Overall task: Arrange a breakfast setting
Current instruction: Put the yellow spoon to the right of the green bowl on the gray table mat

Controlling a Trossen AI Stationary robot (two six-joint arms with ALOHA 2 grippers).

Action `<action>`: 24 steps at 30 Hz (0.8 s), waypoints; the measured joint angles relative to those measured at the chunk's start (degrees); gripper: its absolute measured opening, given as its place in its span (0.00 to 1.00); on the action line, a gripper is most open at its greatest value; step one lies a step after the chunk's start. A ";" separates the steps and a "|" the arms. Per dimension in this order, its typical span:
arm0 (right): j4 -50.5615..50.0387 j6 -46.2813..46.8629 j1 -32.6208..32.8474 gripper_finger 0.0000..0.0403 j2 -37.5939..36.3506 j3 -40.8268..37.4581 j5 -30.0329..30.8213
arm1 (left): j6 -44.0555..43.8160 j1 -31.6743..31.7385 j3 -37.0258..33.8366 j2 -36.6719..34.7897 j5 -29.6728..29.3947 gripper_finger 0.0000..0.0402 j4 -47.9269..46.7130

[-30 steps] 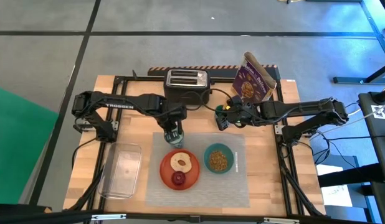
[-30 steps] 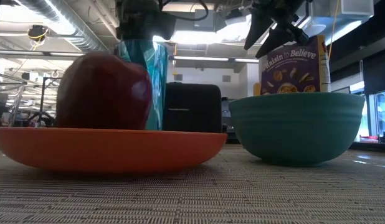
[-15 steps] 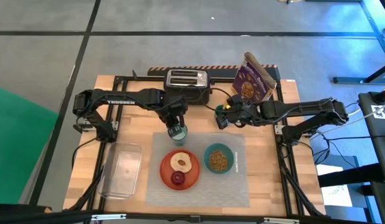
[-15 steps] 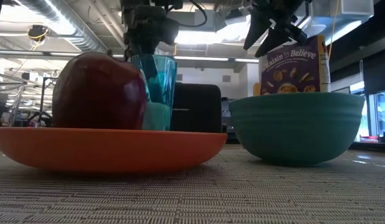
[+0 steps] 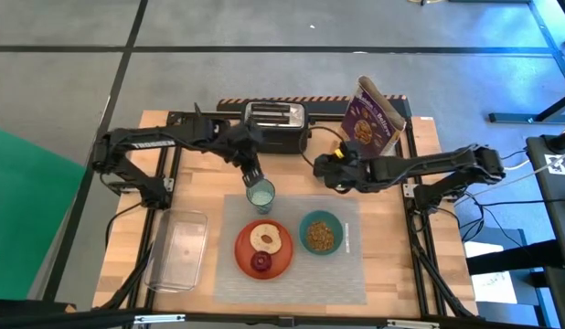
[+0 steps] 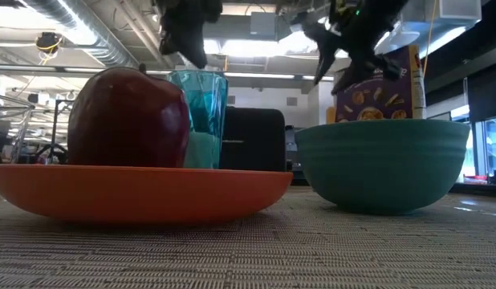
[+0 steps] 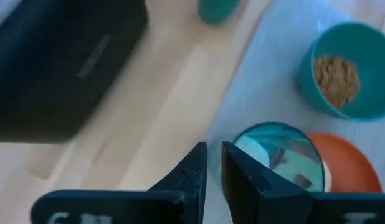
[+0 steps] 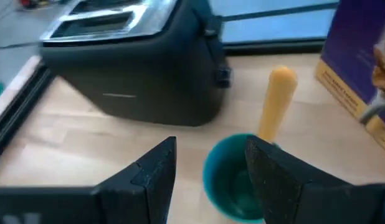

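Working the spoon pickup, judging by the layout. Hovering the right hand (image 5: pixel 325 172) well above the orange-handled spoon (image 8: pixel 276 99), fingers part open above the teal cup that holds it, gripping nothing yet as far as the right wrist view shows. Noting the spoon standing in the cup on the bare table (image 5: pixel 196 183) near the black toaster (image 5: pixel 273 117), off the far edge of the grey placemat (image 5: pixel 356 265). Parking the left hand (image 5: pixel 250 170) just beyond the clear bluish tumbler (image 5: pixel 261 193), fingers narrow and empty; tumbler standing upright on the mat's far left corner. Seeing the orange plate (image 5: pixel 241 249) on the mat carrying the bagel half (image 5: pixel 257 239) and the dark red apple (image 5: pixel 261 262), with the teal bowl (image 5: pixel 303 228) of cereal beside it. For a clean grasp: centring over the handle rather than the round cup, lowering until the fingertips are level with the handle, closing across the handle's narrow side. Keeping clear of the toaster while lifting. Aiming for the free strip of mat on the bowl's right, handle lying parallel to the mat's edge.
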 joint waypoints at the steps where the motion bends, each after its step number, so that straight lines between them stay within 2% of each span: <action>1: -0.63 1.13 -0.57 0.46 0.35 -0.51 0.12 | 0.15 0.23 0.71 -0.14 -0.65 0.11 -0.12; 6: -0.78 5.66 -3.98 0.46 2.40 -1.83 -1.76 | 0.15 0.60 4.52 0.01 -1.44 0.13 0.08; 10: -0.43 5.14 -6.56 0.46 2.77 -1.75 -2.85 | 0.73 0.57 5.80 -0.08 -2.87 0.22 0.35; 16: 2.49 -2.92 -10.19 0.46 2.99 -1.75 -7.51 | 1.67 1.12 5.84 -0.03 -6.23 0.38 -0.32; 24: 2.70 -6.70 -13.98 0.46 5.00 -1.64 -13.12 | 1.89 1.84 5.84 -0.03 -5.93 0.42 -0.21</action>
